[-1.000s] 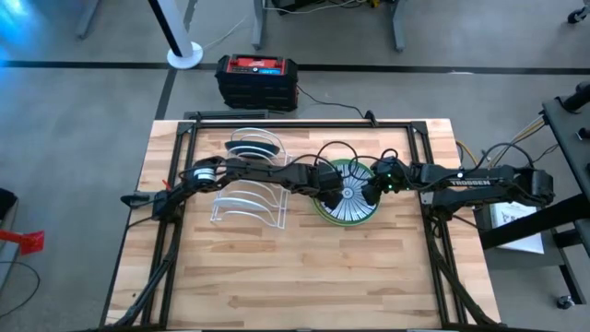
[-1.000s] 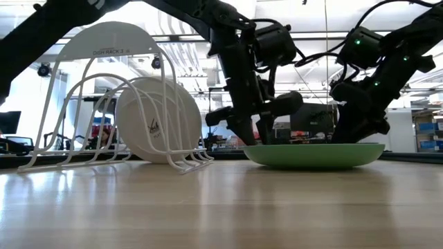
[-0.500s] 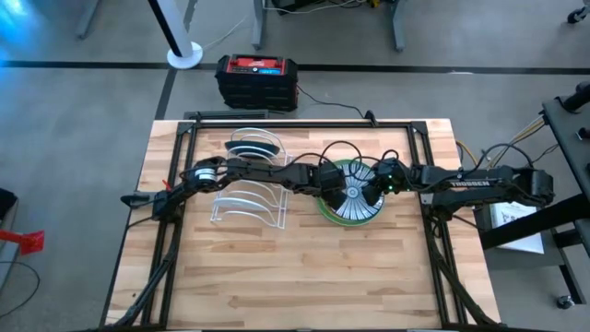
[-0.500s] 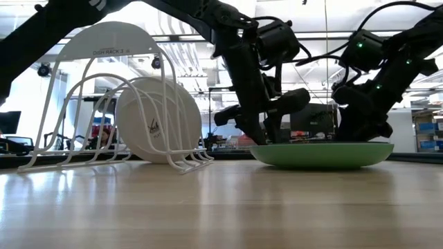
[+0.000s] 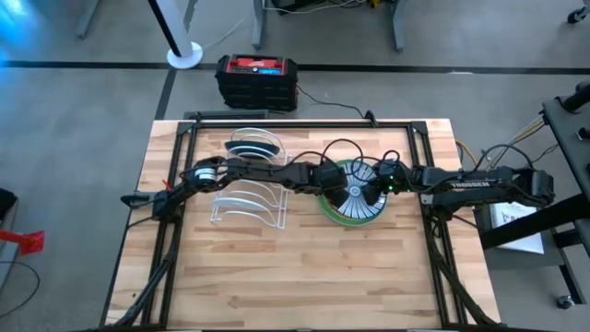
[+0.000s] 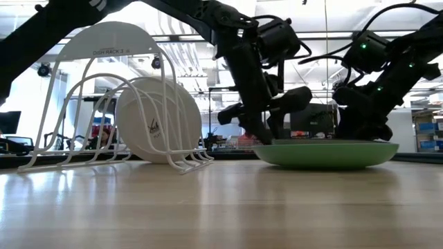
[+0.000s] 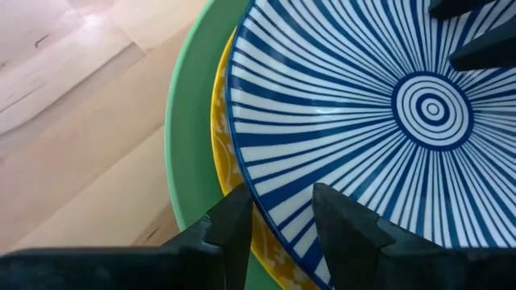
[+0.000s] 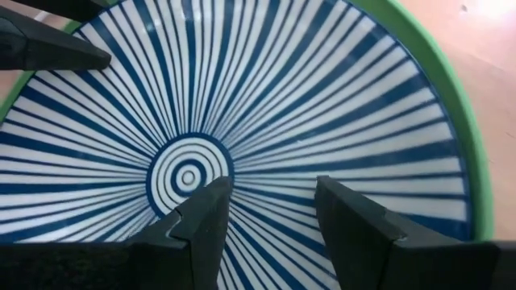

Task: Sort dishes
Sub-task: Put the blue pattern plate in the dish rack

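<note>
A pale wooden desk (image 5: 304,267) on a grey floor (image 5: 74,138) holds a white wire rack (image 5: 249,189) and stacked plates. Both pincers, left (image 7: 278,221) and right (image 8: 270,209), hang open over the blue-lined plate (image 5: 355,191) topping the green plate (image 6: 325,153).

Both arms are dark, jointed, with black cables looping over the wrists. The right arm (image 5: 479,182) has white TROSSEN lettering and a green light near its wrist. The left arm (image 5: 249,171) has a silver joint collar.
</note>
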Robot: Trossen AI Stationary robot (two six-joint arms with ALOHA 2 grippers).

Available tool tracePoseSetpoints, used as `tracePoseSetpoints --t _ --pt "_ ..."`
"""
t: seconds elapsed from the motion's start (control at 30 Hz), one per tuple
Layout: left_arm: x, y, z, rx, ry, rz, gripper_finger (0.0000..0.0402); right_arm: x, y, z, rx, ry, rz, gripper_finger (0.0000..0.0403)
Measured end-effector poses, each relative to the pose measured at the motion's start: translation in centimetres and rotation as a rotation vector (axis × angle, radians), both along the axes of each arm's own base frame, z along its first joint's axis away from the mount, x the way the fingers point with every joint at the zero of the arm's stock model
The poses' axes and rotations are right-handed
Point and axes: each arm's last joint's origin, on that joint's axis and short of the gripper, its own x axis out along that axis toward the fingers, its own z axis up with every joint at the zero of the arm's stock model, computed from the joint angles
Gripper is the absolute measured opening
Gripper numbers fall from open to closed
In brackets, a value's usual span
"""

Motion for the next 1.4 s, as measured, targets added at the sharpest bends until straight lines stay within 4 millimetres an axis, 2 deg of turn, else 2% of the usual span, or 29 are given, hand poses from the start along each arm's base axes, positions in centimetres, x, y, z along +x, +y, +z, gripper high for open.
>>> tracePoseSetpoints --t 0.63,1.03,1.4 --pt "0.5 0.6 0.6 0.065 -0.061 -0.002 0.0119 0.2 -0.1 0.1 -0.007 -0.023 0.001 0.0176" --pt "1.2 0.9 3.6 0.141 -0.082 -0.033 0.0119 0.4 -0.1 0.4 -0.018 -0.056 0.001 0.0176" --pt "1.0 0.8 3.7 0.143 -0.048 -0.056 0.0116 0.5 -0.1 0.5 -0.022 -0.068 0.010 0.0176"
